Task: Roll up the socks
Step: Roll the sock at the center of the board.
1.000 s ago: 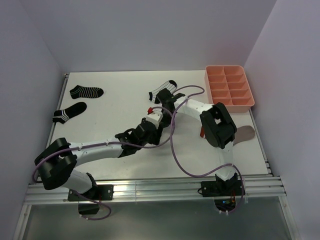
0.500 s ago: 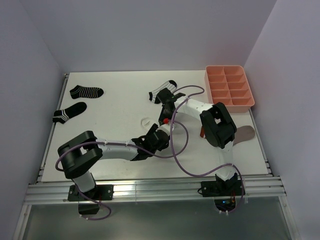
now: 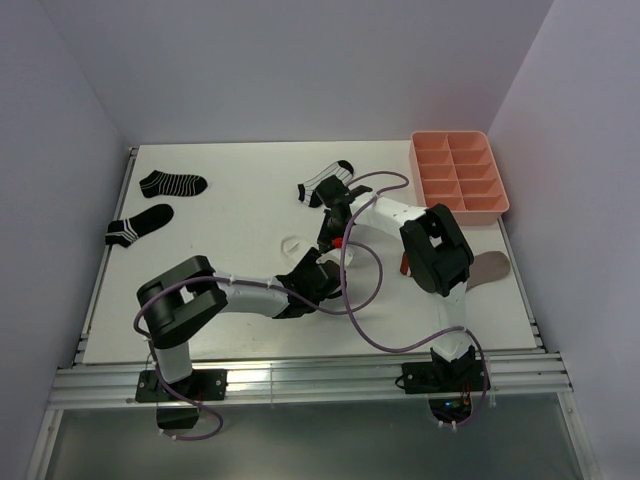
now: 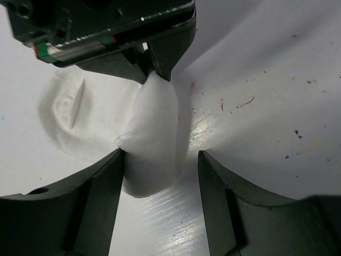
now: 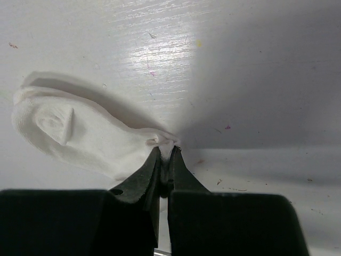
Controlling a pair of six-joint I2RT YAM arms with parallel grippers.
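**Item 1.** Plain white soft ankle sock [image 4: 154, 138], mid-worktop, with one end drawn up into a ridge.
- My right gripper [image 5: 165, 160] has its jaws closed on that end. I judge this anchors it for rolling.
- My left gripper [image 4: 160, 160] straddles the same ridge, jaws wide, not yet gripping.

**Item 2.** White worktop [image 3: 240, 170], scuffed and flecked.
- Far left: black white-striped sock [image 3: 172, 183], with a second black white-striped sock [image 3: 140, 224] nearer.
- Far middle: white thin-striped sock with black toe [image 3: 325, 180].
- Far right: pink compartment tray [image 3: 458, 172].

**Item 3.** Pale lilac walls [image 3: 300, 70] on three sides.

White arms [image 3: 240, 292] — black joints [image 3: 437, 250], purple cables [image 3: 395, 350]
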